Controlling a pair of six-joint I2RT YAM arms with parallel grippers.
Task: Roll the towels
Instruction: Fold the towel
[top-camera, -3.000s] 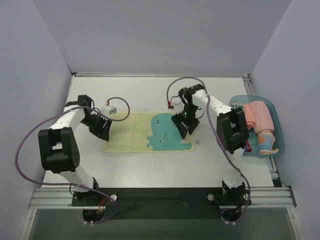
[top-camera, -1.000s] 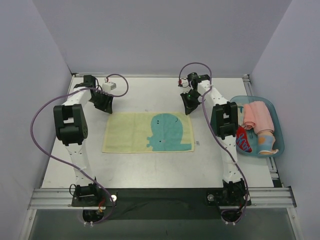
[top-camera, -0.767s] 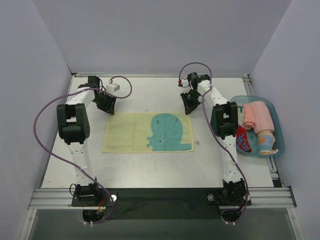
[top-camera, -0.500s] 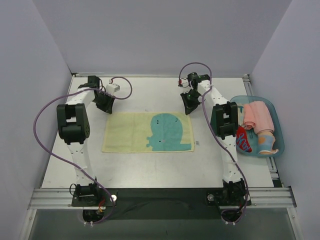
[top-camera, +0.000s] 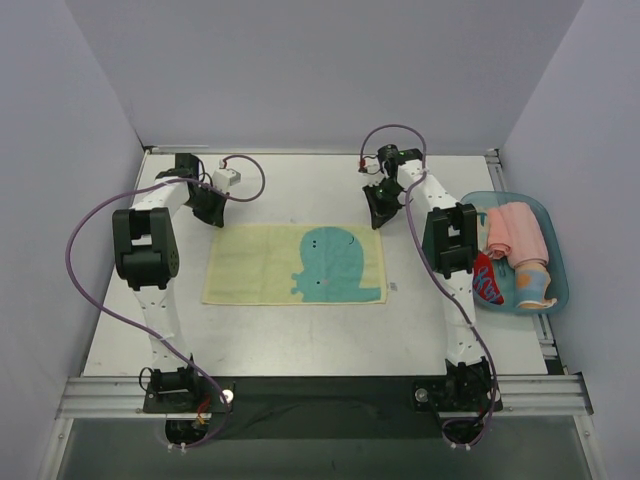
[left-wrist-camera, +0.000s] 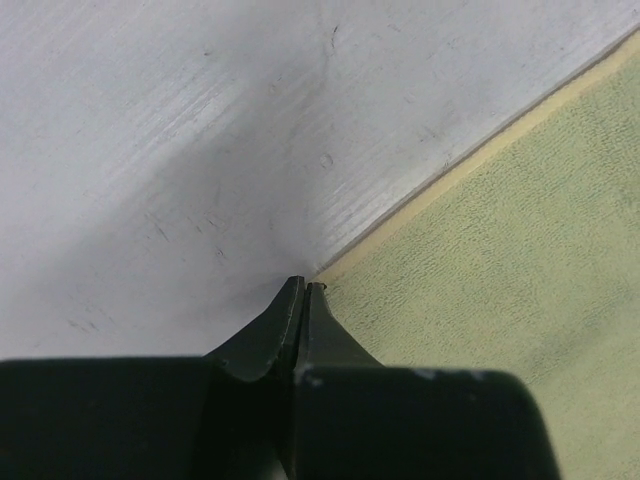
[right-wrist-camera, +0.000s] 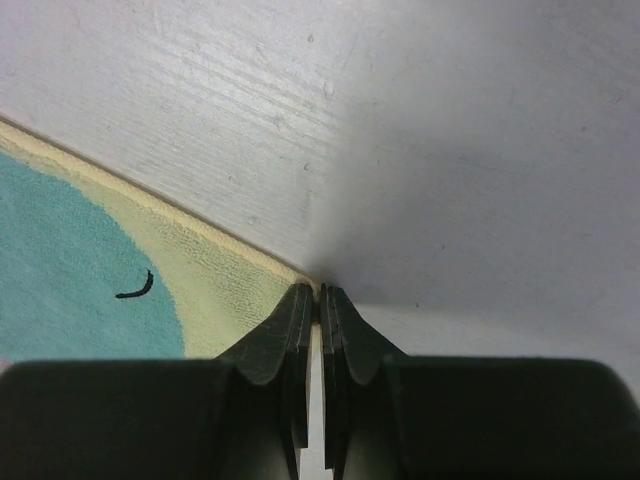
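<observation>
Tightly, left pincer and right pincer clamp far-edge corners of the yellow towel, table stretching beyond.

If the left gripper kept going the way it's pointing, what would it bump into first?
Probably the corner of the yellow towel. The left gripper points down with its tips shut right there, and the table lies just underneath. Whether cloth is pinched between the tips, I cannot tell.

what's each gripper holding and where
Both seem to pinch the yellow towel by its far corners: left gripper the left corner, right gripper the right.
</observation>
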